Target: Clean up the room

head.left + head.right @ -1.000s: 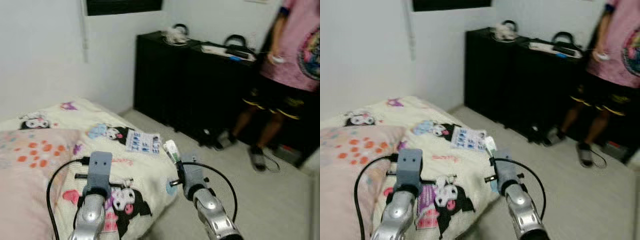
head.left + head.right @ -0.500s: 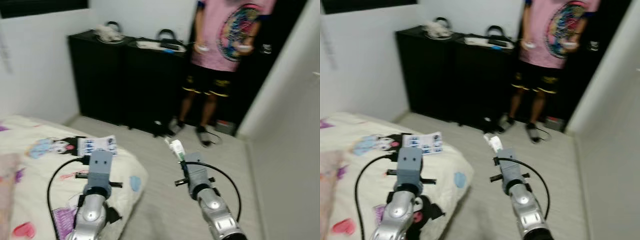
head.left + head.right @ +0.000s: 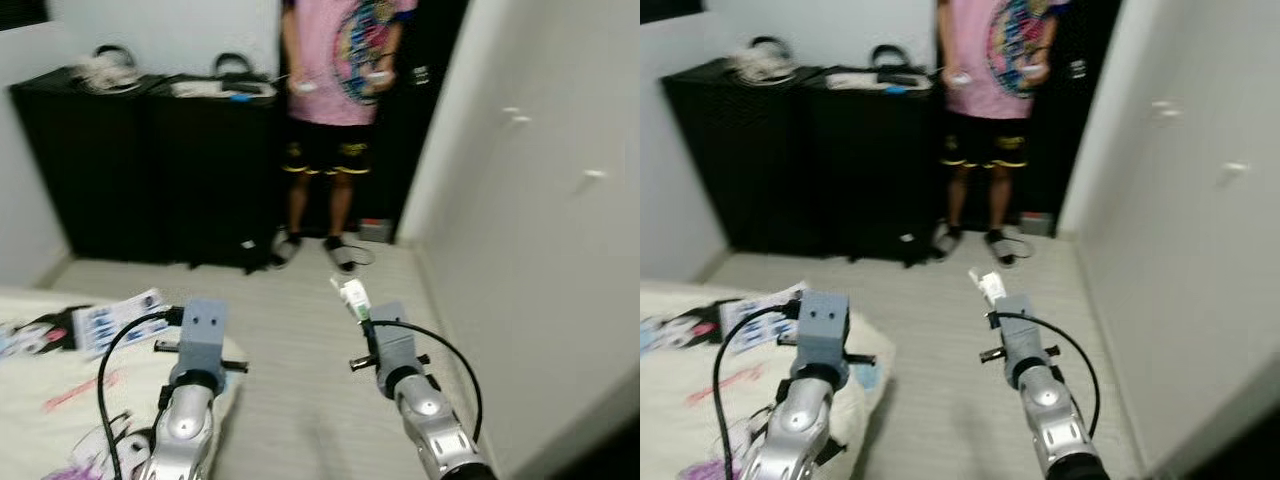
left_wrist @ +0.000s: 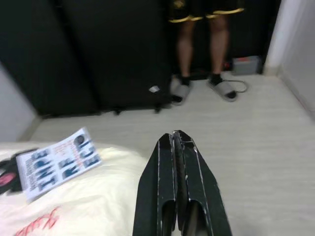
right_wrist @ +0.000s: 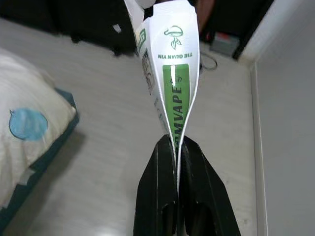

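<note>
My right gripper (image 5: 178,147) is shut on a white packet with green print (image 5: 171,73), held up over the pale floor (image 3: 300,350); the same packet (image 3: 352,297) sticks up from the right gripper (image 3: 362,315) in the eye views. My left gripper (image 4: 178,142) is shut with nothing in it, above the corner of the bed (image 4: 74,196). A white leaflet with blue print (image 4: 58,162) lies on the patterned cover near the bed's corner.
A person in a pink shirt (image 3: 345,60) and black shorts stands ahead by the black cabinets (image 3: 150,160), holding white controllers. Items lie on the cabinet top (image 3: 215,88). A white wall or wardrobe (image 3: 540,200) runs along the right. The person wears sandals, and a cable (image 4: 226,88) lies on the floor.
The camera has swung right: the bed slid to the left edge, and the person and the right wall now stand ahead. Both grippers keep the same pose and hold.
</note>
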You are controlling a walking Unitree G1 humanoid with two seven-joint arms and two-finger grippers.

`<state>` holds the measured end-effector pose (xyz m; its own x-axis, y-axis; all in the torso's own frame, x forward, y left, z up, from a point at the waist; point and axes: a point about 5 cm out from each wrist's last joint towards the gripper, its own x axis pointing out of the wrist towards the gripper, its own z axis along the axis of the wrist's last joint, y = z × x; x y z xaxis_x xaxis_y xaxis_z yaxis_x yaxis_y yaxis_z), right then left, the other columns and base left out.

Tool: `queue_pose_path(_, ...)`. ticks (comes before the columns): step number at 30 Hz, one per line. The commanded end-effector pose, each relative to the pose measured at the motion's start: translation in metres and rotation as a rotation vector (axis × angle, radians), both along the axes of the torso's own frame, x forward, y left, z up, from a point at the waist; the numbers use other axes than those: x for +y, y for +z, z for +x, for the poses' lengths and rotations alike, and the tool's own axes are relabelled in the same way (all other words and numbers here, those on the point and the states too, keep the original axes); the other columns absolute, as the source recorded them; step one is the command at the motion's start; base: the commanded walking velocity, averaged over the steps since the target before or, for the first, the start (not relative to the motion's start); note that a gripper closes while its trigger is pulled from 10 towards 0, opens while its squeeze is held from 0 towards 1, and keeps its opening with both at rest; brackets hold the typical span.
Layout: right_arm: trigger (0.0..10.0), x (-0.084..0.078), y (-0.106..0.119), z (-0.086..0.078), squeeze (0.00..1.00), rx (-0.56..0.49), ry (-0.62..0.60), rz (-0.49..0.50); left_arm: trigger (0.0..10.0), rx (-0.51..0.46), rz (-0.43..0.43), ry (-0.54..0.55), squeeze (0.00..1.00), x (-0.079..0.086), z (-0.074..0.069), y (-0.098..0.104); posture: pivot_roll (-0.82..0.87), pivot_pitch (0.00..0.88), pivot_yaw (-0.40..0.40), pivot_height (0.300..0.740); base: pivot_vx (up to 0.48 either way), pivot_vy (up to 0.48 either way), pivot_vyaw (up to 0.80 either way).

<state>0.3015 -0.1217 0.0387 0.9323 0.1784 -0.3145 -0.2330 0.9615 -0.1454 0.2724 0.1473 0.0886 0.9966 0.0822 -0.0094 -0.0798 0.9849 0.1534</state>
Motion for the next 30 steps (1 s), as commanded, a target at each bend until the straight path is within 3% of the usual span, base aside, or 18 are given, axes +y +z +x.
queue_pose_path(1, 10.0, -0.0015, -0.0009, 0.0006, 0.0, 0.007, -0.008, 0.001, 10.0, 0.012, 0.005, -0.005, 0.0, -0.0011, -0.0008, -0.0027, 0.0, 0.0, -0.047, 0.74, 0.0, 0.0, -0.8)
queue_pose_path(30, 10.0, -0.0042, -0.0053, -0.0013, 0.0, 0.014, -0.035, -0.005, 10.0, 0.017, 0.029, -0.035, 0.0, -0.0024, 0.0001, -0.0039, 0.02, 0.0, -0.026, 0.74, 0.0, 0.0, -0.8)
